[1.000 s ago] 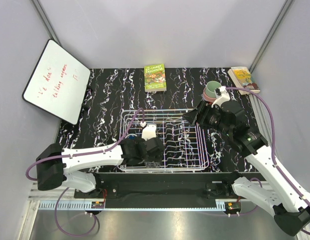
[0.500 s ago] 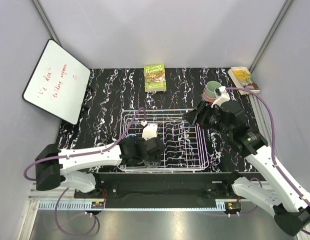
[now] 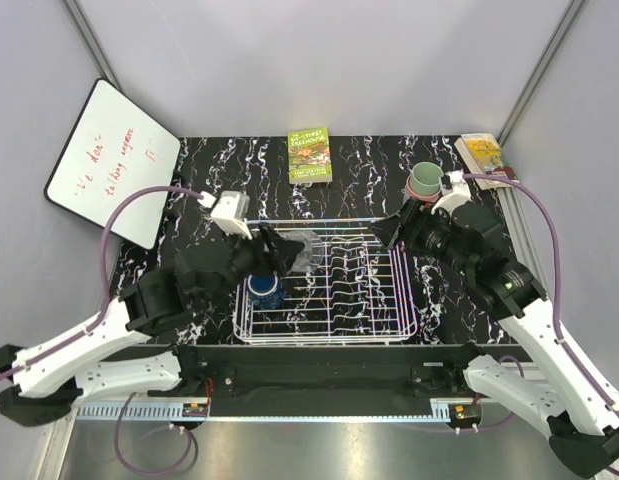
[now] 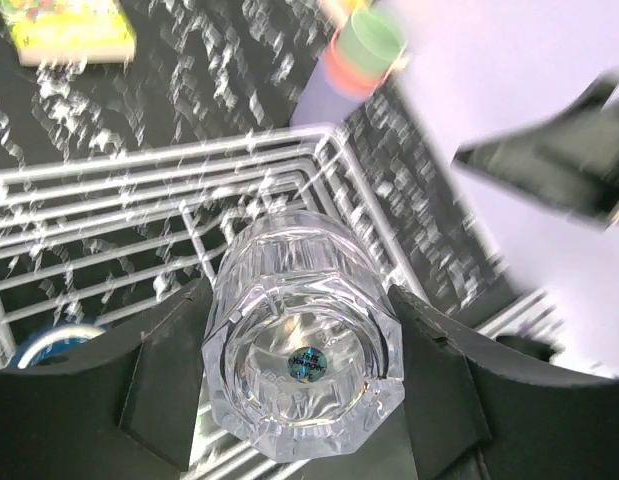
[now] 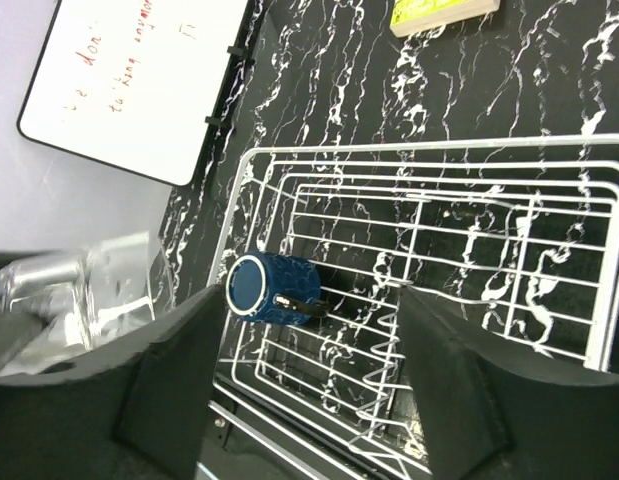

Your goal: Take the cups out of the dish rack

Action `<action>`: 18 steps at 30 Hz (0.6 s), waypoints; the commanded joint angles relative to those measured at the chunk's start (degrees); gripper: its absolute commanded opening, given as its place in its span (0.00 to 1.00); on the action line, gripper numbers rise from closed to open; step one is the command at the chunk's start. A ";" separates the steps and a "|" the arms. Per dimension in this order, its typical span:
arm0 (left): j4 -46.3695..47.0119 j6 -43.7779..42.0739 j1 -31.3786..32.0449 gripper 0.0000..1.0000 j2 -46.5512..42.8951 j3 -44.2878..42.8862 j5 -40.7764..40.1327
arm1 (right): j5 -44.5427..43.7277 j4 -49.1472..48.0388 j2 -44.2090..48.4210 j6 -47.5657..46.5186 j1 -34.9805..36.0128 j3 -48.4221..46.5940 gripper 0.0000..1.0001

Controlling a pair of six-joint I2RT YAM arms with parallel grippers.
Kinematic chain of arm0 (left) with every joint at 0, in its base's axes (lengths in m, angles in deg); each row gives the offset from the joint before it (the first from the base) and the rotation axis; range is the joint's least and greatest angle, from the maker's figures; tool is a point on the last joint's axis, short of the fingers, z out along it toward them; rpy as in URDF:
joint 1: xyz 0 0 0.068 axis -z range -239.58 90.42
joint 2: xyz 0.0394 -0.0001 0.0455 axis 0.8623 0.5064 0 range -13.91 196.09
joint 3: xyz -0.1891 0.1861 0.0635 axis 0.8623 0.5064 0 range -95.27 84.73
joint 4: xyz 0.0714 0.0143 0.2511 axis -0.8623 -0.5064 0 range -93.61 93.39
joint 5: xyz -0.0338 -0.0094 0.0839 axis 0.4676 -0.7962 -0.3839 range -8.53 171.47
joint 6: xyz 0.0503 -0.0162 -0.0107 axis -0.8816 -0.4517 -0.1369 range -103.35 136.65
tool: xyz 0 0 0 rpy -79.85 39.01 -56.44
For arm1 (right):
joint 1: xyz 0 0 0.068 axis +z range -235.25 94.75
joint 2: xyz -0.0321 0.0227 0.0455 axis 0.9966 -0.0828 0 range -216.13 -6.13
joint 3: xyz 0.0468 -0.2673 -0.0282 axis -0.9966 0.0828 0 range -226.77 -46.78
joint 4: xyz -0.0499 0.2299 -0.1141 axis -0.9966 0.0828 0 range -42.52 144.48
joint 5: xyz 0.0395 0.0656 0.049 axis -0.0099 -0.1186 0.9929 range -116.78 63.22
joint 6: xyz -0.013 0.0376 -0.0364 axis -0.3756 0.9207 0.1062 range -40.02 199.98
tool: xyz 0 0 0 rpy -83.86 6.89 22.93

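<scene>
In the lower left of the top view, the blue cup [image 3: 265, 290] sits among the wires of the rack [image 3: 384, 325]. I cannot tell whether it stands upright or leans.

Just above it in that frame, the left gripper [image 4: 299, 300] is clamped on the glass [image 4: 304, 370], one finger [image 4: 169, 385] on each side of the faceted wall. The glass is held over the rack's left part, clear of the wires. It is probably the heaviest and most breakable of the cups. Its wall is rigid and smooth and likely slippery, so a firm hold across the mid-body facets looks wiser than one near the rim. It should be put down softly.

At centre right, the right gripper [image 3: 387, 234] hangs over the rack's far right corner with its fingers spread and nothing between them.

Toward the upper right, a stack [image 3: 423, 181] of cups stands on the table beyond the rack, with the green one on top. These are presumably light, tough plastic.
</scene>
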 commanded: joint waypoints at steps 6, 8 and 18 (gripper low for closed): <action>32.17 5.57 -17.19 0.00 -1.01 14.07 30.98 | 8.17 -8.79 -0.38 4.46 0.55 3.56 0.60; 36.90 7.51 -19.38 0.00 0.83 14.34 35.36 | 10.63 -11.96 0.50 5.42 0.46 5.06 0.61; 75.58 28.52 -30.47 0.00 8.40 25.85 52.88 | 20.22 -25.93 4.01 11.05 0.46 11.38 0.67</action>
